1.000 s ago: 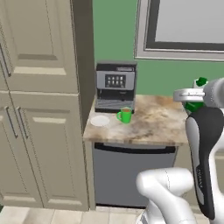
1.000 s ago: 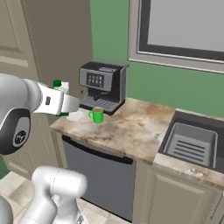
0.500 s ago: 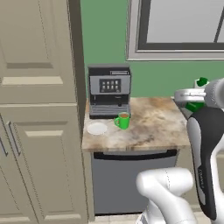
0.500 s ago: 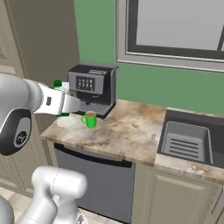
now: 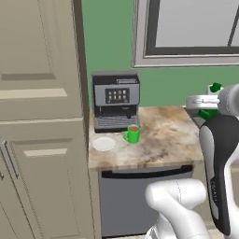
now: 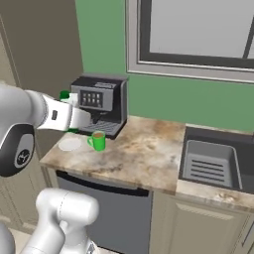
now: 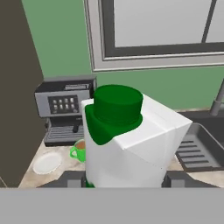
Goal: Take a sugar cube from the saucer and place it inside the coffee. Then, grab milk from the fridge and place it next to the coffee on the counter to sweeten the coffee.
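Item: milk (image 7: 131, 144), rigid light carton, smooth-sided; we judge mid-body the best hold. Our gripper (image 7: 124, 181) is clamped across its upper-middle walls.

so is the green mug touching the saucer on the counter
Apart. In the left base view a strip of bare counter shows between the mug and the saucer beside it.

White, glossy, rounded arm (image 5: 182, 205) segments, thick and tube-like, rising at the lower right of the left base view. Dark grey band (image 5: 219, 168) running along one upright link. In the right base view, a dark round joint cap (image 6: 19, 151) with a small pale mark at left, beside a small dark square on the forearm.
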